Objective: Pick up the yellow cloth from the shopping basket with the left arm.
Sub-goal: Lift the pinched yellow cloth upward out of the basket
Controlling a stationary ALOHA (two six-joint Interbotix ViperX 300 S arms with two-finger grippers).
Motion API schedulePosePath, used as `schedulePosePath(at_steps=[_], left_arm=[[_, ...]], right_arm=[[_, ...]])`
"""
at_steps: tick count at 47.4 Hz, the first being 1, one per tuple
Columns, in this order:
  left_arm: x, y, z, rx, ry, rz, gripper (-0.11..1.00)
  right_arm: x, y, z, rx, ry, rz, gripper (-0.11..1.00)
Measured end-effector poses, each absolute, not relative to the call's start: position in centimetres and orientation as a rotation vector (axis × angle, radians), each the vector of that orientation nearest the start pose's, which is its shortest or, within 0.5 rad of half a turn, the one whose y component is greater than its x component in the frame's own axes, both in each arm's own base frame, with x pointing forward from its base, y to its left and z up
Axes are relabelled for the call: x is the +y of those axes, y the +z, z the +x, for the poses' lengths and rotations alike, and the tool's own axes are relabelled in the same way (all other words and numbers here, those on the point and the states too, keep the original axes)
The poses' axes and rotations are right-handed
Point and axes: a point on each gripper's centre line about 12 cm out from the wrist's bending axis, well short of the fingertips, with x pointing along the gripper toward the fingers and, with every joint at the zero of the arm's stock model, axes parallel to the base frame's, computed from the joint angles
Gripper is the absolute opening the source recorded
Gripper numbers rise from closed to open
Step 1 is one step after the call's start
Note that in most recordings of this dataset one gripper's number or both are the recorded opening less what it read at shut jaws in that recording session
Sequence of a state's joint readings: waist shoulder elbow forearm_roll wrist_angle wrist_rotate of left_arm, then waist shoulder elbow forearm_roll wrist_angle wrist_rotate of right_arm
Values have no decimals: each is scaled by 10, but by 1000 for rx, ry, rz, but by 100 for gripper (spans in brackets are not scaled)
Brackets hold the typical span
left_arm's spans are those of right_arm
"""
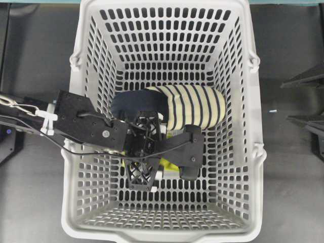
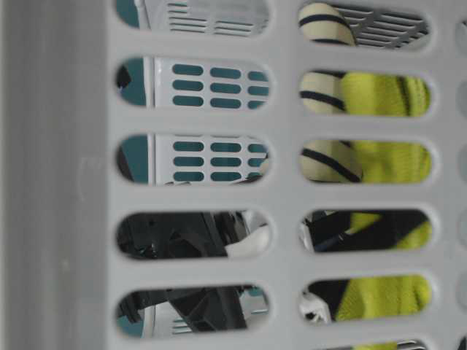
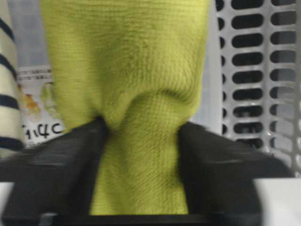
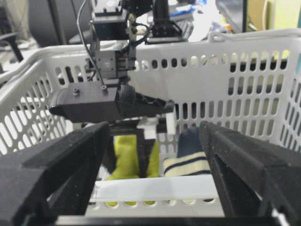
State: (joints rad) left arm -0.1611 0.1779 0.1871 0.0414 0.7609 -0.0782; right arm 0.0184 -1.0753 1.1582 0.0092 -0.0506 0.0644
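Inside the shopping basket point(image 1: 243, 152), the left arm point(image 1: 81, 121) reaches in from nine o'clock, wrist angled down. The left gripper point(image 3: 141, 155) pinches the yellow cloth point(image 3: 136, 84) between its fingers, at six o'clock of the striped slipper point(image 1: 195, 106). The right gripper point(image 4: 155, 155) stands open outside the basket.

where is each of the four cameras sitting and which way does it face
Overhead: straight down into the shopping basket; left arm reaches in beside the slipper.
Table-level: through the basket wall at the yellow cloth.
Left wrist: along the left gripper, pinching the cloth.
Right wrist: outside the basket, between the open right gripper fingers.
Shared: every view shows the cloth.
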Motion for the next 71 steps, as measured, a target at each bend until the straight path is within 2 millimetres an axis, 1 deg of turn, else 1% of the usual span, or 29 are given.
schedulePosePath(at_steps=[2, 5, 9, 11, 14, 16, 24, 28, 32, 36, 48, 64, 71], left_arm=[[-67, 200, 438, 1120, -90, 62, 23], [-67, 206, 439, 1110, -90, 61, 11], [-69, 219, 440, 1093, -93, 61, 11], [-70, 229, 442, 1079, -97, 64, 11], [-72, 250, 445, 1057, -99, 61, 11], [-74, 267, 446, 1040, -102, 62, 11], [-75, 326, 448, 1023, -98, 60, 11], [-73, 351, 445, 1036, -92, 58, 11], [-71, 367, 442, 1036, -87, 53, 11], [-68, 373, 442, 1038, -81, 49, 11], [-55, 373, 442, 1047, -52, 36, 11], [-54, 372, 443, 1050, -52, 38, 11], [-53, 378, 443, 1033, -53, 34, 11]], right_arm=[[3, 293, 182, 33, 17, 73, 74], [3, 294, 181, 30, 17, 73, 74], [3, 294, 182, 31, 17, 73, 74], [3, 294, 181, 31, 17, 73, 74], [3, 294, 181, 31, 17, 73, 74], [3, 293, 182, 33, 17, 73, 74], [3, 294, 181, 31, 17, 73, 74], [3, 293, 182, 33, 17, 73, 74], [3, 293, 182, 33, 17, 73, 74], [3, 294, 181, 31, 17, 73, 74], [3, 294, 181, 31, 17, 73, 74], [3, 293, 181, 33, 17, 73, 74], [3, 292, 181, 34, 17, 73, 74]])
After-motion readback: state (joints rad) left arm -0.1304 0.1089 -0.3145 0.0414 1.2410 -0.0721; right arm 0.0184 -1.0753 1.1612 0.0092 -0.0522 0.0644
